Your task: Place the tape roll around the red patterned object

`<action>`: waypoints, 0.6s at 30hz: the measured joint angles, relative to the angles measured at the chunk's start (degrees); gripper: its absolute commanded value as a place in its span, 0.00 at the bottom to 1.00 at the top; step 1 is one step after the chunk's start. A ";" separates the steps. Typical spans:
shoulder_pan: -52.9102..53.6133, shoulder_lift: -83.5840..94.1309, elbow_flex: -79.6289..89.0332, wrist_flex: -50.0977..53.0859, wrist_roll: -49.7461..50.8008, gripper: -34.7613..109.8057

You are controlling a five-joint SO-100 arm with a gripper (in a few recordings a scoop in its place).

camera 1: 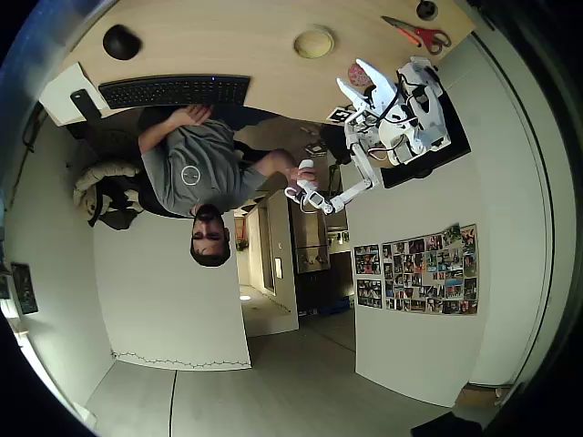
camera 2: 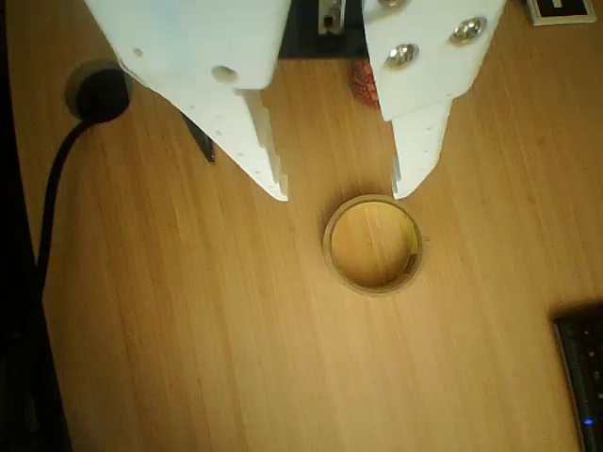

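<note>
The tape roll is a pale cream-yellow ring lying flat on the wooden table, just ahead of my fingertips and under the right one. My white gripper hangs above it, open, with nothing between the fingers. The red patterned object peeks out further back between the fingers, partly hidden by the right one. In the overhead view the tape roll lies apart from the red patterned object, which sits beside my gripper.
Red-handled scissors lie near the table's corner. A black mouse and a black keyboard are at the other end, the keyboard's corner near the ring. A black cable and round grommet are at the left. A person sits at the table.
</note>
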 measured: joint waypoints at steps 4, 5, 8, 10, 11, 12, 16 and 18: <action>-7.29 5.62 8.79 -7.56 -0.35 0.43; -12.48 7.47 14.59 -13.45 -0.35 0.43; -23.55 8.35 28.30 -23.12 -0.79 0.43; -25.58 8.88 30.67 -24.87 -0.79 0.43; -25.49 9.40 31.11 -25.31 -0.79 0.43; -25.49 9.58 31.64 -25.75 -0.44 0.43; -25.66 9.58 32.78 -26.19 -0.44 0.43; -26.02 9.49 32.78 -27.07 -0.53 0.43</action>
